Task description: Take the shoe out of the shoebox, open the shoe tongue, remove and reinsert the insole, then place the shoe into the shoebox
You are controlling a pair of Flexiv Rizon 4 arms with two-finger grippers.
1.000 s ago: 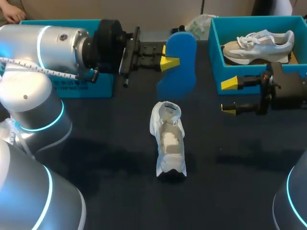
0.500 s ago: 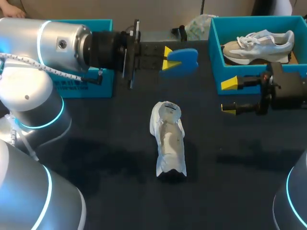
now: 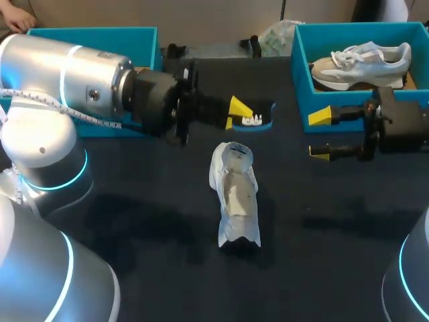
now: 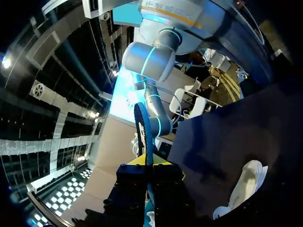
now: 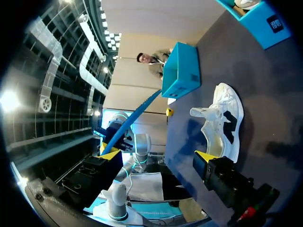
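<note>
Pinching blue insole, left gripper near white shoe; right gripper spread beside shoebox holding second shoe.

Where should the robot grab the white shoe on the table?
Probably grip the white shoe by its opening rim, from above: it sits sole-down, mouth up, so one finger fits inside. The open right gripper is free; the left gripper holds the insole.
</note>
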